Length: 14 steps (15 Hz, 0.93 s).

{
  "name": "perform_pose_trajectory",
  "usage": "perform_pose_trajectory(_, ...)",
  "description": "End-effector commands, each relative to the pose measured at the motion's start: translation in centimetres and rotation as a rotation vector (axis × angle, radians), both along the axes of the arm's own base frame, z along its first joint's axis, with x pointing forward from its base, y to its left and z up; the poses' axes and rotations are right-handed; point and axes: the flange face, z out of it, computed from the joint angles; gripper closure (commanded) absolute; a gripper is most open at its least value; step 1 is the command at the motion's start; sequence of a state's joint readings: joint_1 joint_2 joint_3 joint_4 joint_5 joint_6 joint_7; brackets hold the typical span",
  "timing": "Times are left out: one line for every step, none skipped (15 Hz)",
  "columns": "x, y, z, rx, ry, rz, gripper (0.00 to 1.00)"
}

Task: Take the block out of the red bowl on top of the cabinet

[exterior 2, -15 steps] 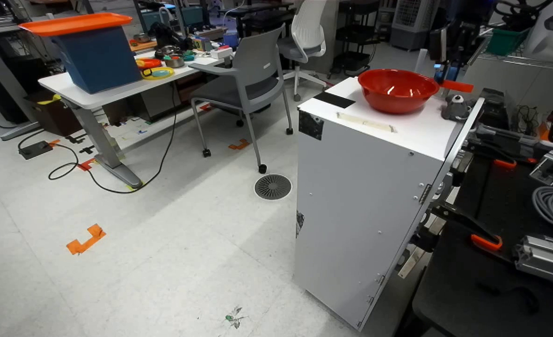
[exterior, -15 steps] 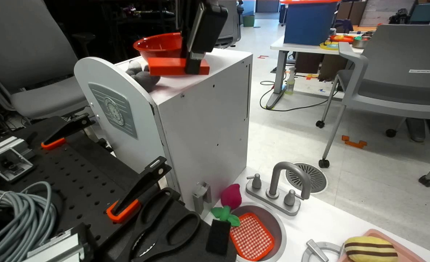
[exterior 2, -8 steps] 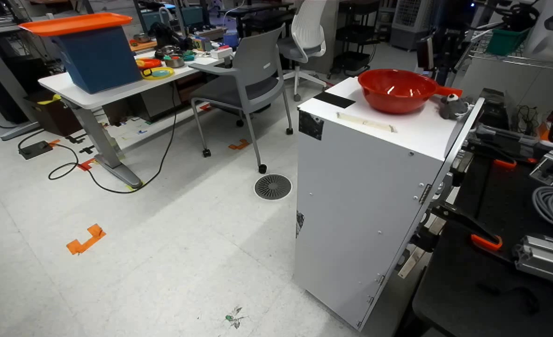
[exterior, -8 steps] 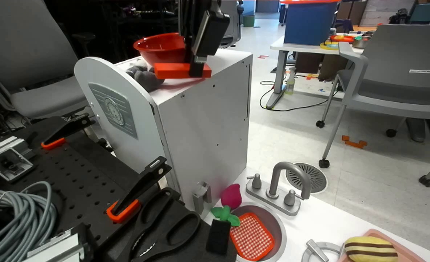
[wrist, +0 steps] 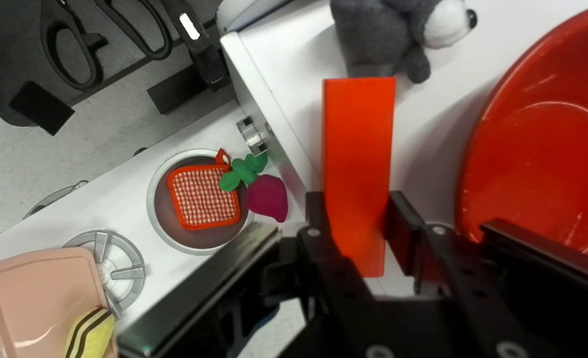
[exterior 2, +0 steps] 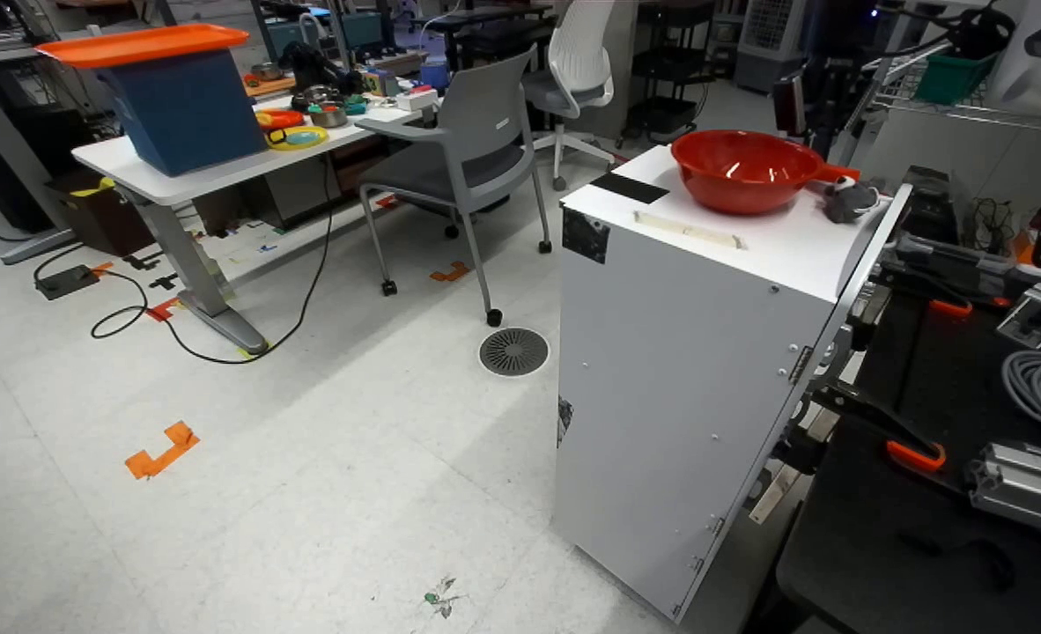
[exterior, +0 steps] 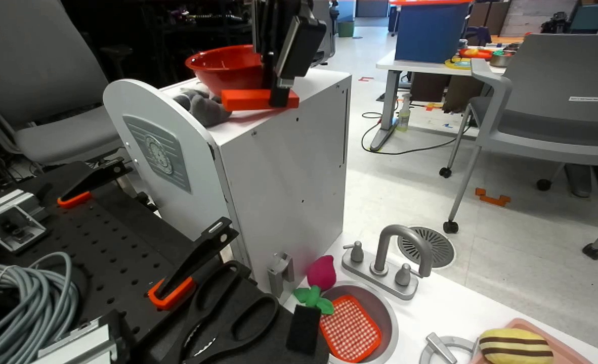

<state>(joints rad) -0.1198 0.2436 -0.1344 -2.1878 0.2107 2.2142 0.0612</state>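
The block (exterior: pixel 246 100) is an orange-red bar clamped between the black fingers of my gripper (exterior: pixel 280 95). In the wrist view the gripper (wrist: pixel 356 214) grips the block (wrist: pixel 358 144) across its width. The block is outside the red bowl (wrist: pixel 547 164), beside it, low over the white cabinet's top (wrist: pixel 294 69); I cannot tell if it touches. In an exterior view the block (exterior 2: pixel 840 173) shows only partly, past the bowl (exterior 2: pixel 745 180), and the fingers are hidden. The cabinet (exterior: pixel 289 162) stands upright; the bowl also shows in an exterior view (exterior: pixel 223 65).
A grey plush toy (wrist: pixel 378 30) lies on the cabinet top at the block's far end, beside the rounded door panel (exterior: pixel 162 146). Below are a toy sink (wrist: pixel 202 243) with a faucet (exterior: pixel 400 258), a pink plush (exterior: pixel 322 272) and a black table (exterior: pixel 127 242) with clamps.
My gripper has carried the block slightly down and towards the cabinet's side edge, away from the door panel. The plush toy has shifted and turned a little beside it.
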Motion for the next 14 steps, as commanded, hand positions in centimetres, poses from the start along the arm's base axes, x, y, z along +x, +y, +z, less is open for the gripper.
perform_pose_trajectory(0.72,0.31,0.55,-0.021,0.010,0.003,0.92)
perform_pose_trajectory(0.77,0.34,0.59,-0.024,0.008,0.006,0.92)
perform_pose_trajectory(0.84,0.37,0.65,-0.027,0.008,0.008,0.92)
perform_pose_trajectory(0.90,0.40,0.69,-0.029,0.006,0.010,0.92)
perform_pose_trajectory(0.92,0.43,0.72,-0.031,0.005,0.012,0.92)
perform_pose_trajectory(0.92,0.45,0.77,-0.033,0.005,0.013,0.92)
perform_pose_trajectory(0.91,0.47,0.79,-0.036,0.004,0.014,0.92)
perform_pose_trajectory(0.92,0.50,0.80,-0.038,0.005,0.014,0.92)
perform_pose_trajectory(0.92,0.53,0.81,-0.039,0.005,0.014,0.92)
perform_pose_trajectory(0.92,0.57,0.81,-0.039,0.005,0.014,0.92)
perform_pose_trajectory(0.92,0.63,0.86,-0.041,0.002,0.014,0.92)
perform_pose_trajectory(0.93,0.76,0.96,-0.044,-0.004,0.021,0.92)
perform_pose_trajectory(0.97,0.97,1.06,-0.045,-0.010,0.034,0.92)
perform_pose_trajectory(1.01,1.18,1.17,-0.053,-0.014,0.039,0.92)
